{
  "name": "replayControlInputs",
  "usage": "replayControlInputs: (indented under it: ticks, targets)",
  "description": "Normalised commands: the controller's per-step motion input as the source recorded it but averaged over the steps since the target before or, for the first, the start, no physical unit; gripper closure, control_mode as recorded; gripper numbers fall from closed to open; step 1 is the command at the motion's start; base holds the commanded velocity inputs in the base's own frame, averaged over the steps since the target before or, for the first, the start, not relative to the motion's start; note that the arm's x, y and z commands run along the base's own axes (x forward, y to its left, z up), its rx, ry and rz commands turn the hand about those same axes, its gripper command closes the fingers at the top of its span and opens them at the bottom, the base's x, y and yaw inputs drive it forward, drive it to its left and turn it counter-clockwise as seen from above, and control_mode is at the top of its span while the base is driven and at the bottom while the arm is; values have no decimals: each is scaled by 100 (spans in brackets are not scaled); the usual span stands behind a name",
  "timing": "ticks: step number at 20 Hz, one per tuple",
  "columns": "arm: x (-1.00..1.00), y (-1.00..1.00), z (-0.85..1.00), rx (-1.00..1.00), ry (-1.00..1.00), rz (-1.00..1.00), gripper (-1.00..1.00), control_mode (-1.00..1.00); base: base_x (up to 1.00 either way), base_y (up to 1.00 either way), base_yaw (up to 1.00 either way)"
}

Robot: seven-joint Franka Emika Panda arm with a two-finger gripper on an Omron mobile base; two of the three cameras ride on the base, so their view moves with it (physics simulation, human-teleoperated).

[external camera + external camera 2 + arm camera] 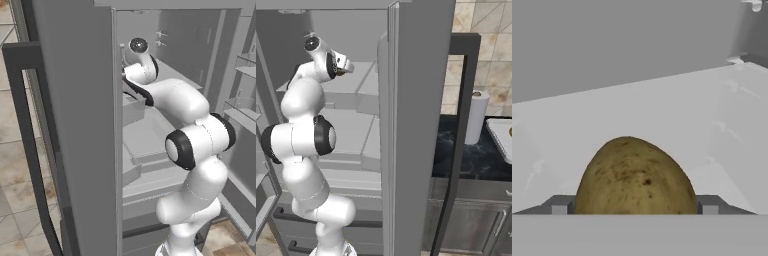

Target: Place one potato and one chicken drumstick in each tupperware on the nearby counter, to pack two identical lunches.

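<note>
One potato (635, 177) in hand view, sitting on pale fridge shelf (677, 110), right between gripper (634, 209) fingertips (559, 206). Long axis looks to run away from camera, rounded end up. Fingers flank both sides; pinching or just close, can't tell. Arm reaches inside open fridge (75, 125).

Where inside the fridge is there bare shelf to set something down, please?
Bare white shelf stretches beyond the potato, up to the grey back wall, and off to its right. It is crowded at the potato itself, which sits between the gripper jaws.
</note>
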Motion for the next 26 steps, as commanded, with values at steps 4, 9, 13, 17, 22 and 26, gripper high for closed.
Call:
replayControlInputs:
  ticks: [4,9,13,17,22,26]
  targets:
    - [-70,-3,-2,0,-2,0,100,-100,0,0,0]
    - [-100,0,0,0,-8,3,100,-100,0,0,0]
    - [-90,0,2,0,0,2,100,-100,0,0,0]
    - [-66,0,25,0,0,1,100,-100,0,0,0]
    - [-76,-4,29,0,0,4,100,-100,0,0,0]
    - [-88,-23,4,0,0,11,100,-100,0,0,0]
